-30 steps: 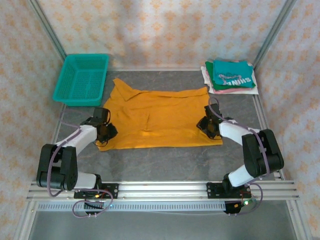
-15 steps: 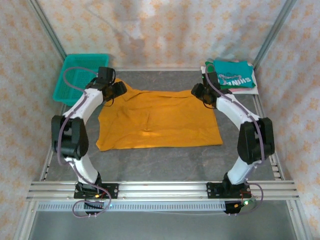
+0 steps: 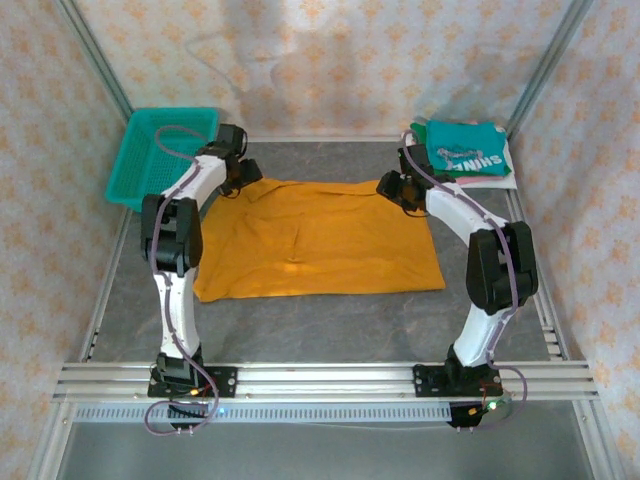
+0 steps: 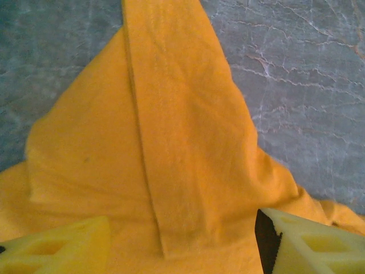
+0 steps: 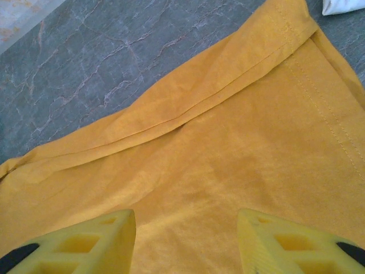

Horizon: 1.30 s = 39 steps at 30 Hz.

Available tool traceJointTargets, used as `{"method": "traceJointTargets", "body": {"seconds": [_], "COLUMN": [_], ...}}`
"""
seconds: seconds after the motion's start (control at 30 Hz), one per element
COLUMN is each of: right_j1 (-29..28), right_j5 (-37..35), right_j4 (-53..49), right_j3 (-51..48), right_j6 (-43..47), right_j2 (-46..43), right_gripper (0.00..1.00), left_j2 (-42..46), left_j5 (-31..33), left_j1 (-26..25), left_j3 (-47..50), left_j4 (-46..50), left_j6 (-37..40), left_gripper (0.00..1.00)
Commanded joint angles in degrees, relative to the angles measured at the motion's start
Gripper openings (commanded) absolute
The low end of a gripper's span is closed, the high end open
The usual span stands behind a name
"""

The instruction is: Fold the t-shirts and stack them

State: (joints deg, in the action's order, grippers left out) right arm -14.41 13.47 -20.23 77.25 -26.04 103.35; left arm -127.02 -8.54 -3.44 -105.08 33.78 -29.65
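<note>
The mustard-orange t-shirt lies spread flat in the middle of the table. My left gripper hovers open over its far left corner; in the left wrist view a folded sleeve strip runs between the wide-apart fingers. My right gripper stands open over the far right corner, where the hemmed edge of the shirt shows ahead of its fingers. Neither gripper pinches cloth. A stack of folded t-shirts, teal on top with white lettering above pink and white, sits at the back right.
A teal mesh basket stands at the back left, close to my left arm. Metal frame posts and patterned curtain walls ring the grey marbled table. A white cloth corner shows at the upper right of the right wrist view.
Both arms have swung from the shirt's near corners to its far corners. The left gripper has opened. The shirt lies about as before.
</note>
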Motion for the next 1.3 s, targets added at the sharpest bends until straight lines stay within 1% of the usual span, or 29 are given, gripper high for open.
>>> {"method": "traceJointTargets", "body": {"seconds": [0.0, 0.3, 0.37, 0.43, 0.5, 0.63, 0.7, 0.77, 0.8, 0.9, 0.93, 1.0, 1.03, 1.1, 1.17, 1.23, 1.27], "right_j1": [0.34, 0.44, 0.45, 0.44, 0.59, 0.55, 0.57, 0.53, 0.53, 0.53, 0.55, 0.53, 0.58, 0.56, 0.54, 0.59, 0.53], "right_j5": [0.22, 1.46, 1.45, 1.51, 1.54, 1.89, 2.06, 2.39, 2.56, 2.96, 3.0, 3.22, 3.22, 3.22, 3.22, 3.56, 3.73], "right_j4": [-1.48, -2.33, -2.91, -3.03, -2.95, -3.06, -3.06, -2.89, -2.94, -3.13, -3.15, -2.98, -2.97, -2.76, -2.71, -2.56, -2.41], "right_j3": [0.0, 0.35, 0.57, 0.53, 0.3, 0.18, 0.26, 0.35, 0.51, 0.87, 0.97, 0.94, 0.97, 0.88, 0.87, 0.86, 0.8], "right_j6": [1.1, 1.59, 1.61, 1.75, 1.77, 1.69, 1.49, 1.36, 1.37, 1.27, 1.27, 1.28, 1.26, 1.17, 1.13, 1.03, 1.05], "right_j2": [-0.77, -0.85, -0.78, -1.02, -1.22, -1.48, -1.39, -1.23, -1.01, -0.78, -0.71, -0.69, -0.69, -0.69, -0.45, -0.28, -0.26], "right_gripper": [0.5, 0.5, 0.5, 0.5, 0.5, 0.5, 0.5, 0.5, 0.5, 0.5, 0.5, 0.5, 0.5, 0.51, 0.51, 0.51, 0.51], "left_j2": [-3.57, -12.62, -14.04, -15.1, -16.48, -17.14, -16.95, -16.53, -16.21, -15.07, -14.73, -13.94, -13.7, -12.97, -12.11, -11.17, -10.65], "left_j5": [0.75, 2.82, 2.98, 3.13, 2.62, 2.38, 2.14, 2.12, 2.32, 2.84, 3.06, 3.42, 3.44, 3.24, 3.76, 4.15, 4.46], "left_j1": [-0.25, -0.25, -0.25, -0.16, -0.07, -0.07, -0.07, -0.15, -0.14, -0.2, -0.21, -0.16, -0.19, -0.25, -0.25, -0.24, -0.24], "left_j3": [-5.63, -17.09, -19.0, -19.76, -20.87, -21.07, -21.03, -21.04, -21.04, -21.05, -21.09, -21.13, -21.13, -20.68, -19.58, -17.9, -17.22], "left_j4": [3.33, 8.63, 9.26, 9.12, 9.37, 8.92, 8.5, 8.36, 8.32, 8.58, 8.58, 8.76, 8.83, 8.85, 8.4, 7.27, 6.98], "left_j6": [-0.67, -0.63, -0.66, -0.67, -0.66, -0.67, -0.67, -0.59, -0.65, -0.61, -0.67, -0.67, -0.66, -0.67, -0.65, -0.61, -0.67], "left_gripper": [0.66, 0.63, 0.6, 0.6, 0.56, 0.37, 0.3, 0.21, 0.2, 0.2, 0.21, 0.27, 0.28, 0.25, 0.17, 0.11, 0.1]}}
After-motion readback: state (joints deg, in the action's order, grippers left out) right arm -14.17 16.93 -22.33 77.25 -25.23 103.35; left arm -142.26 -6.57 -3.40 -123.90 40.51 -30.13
